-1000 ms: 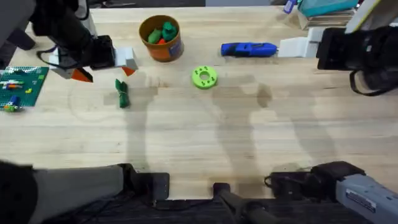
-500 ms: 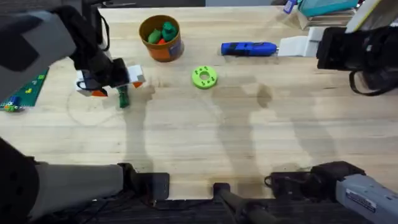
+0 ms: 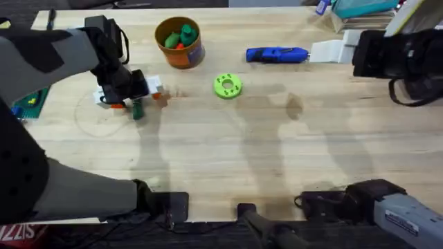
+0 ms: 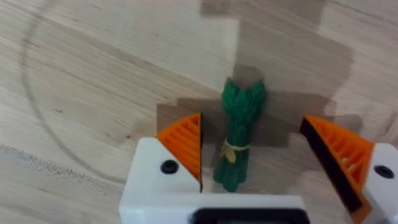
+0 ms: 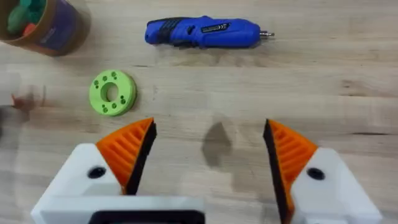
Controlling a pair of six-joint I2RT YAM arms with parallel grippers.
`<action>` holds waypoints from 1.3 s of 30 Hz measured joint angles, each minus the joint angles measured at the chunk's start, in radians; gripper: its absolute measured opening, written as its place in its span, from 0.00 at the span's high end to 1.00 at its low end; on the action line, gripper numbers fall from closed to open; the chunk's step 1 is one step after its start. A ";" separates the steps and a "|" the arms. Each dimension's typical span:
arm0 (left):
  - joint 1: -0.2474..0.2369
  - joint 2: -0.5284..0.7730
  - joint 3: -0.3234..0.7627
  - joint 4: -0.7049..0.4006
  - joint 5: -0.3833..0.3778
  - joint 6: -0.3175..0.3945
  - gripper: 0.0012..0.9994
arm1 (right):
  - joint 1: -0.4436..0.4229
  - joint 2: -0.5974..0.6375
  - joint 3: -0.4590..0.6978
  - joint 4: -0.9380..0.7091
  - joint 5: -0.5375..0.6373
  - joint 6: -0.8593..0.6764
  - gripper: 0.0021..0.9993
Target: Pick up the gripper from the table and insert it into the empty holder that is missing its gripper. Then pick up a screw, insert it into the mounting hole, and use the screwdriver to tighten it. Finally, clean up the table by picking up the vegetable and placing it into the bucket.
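Note:
The vegetable [image 3: 137, 111] [image 4: 239, 140], slim and dark green, lies flat on the wood at the left. My left gripper [image 3: 137, 100] [image 4: 252, 127] is open just above it, one orange pad on each side, not touching it. The orange bucket [image 3: 179, 41] stands behind, with toy pieces inside. The blue screwdriver [image 3: 277, 54] [image 5: 202, 32] lies at the back. The white fingers of my right gripper jut from a black arm at the back right. My right gripper [image 5: 210, 130] hangs open above bare wood. The loose gripper piece and the screw are out of view.
A lime-green ring disc [image 3: 227, 86] [image 5: 112, 93] lies between the bucket and the screwdriver. A green building plate [image 3: 29, 101] sits at the left edge, partly under my left arm. Boxes [image 3: 363, 8] crowd the back right corner.
My left arm has swung right and toward the front, bringing its open gripper from beside the vegetable to straddle it. The right arm, ring and screwdriver have not moved.

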 joint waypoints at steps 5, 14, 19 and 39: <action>-0.001 0.014 0.011 -0.010 0.020 -0.005 0.21 | 0.000 0.000 0.000 0.000 0.000 0.000 0.01; 0.000 0.021 0.024 -0.028 -0.008 -0.003 0.97 | 0.000 0.000 0.000 0.000 0.000 0.000 0.01; 0.000 0.027 0.053 -0.115 -0.010 -0.003 0.97 | 0.000 0.000 0.000 0.000 0.000 0.000 0.01; -0.004 -0.122 0.388 0.075 0.310 -0.003 0.97 | 0.000 0.000 0.000 0.000 0.000 0.000 0.01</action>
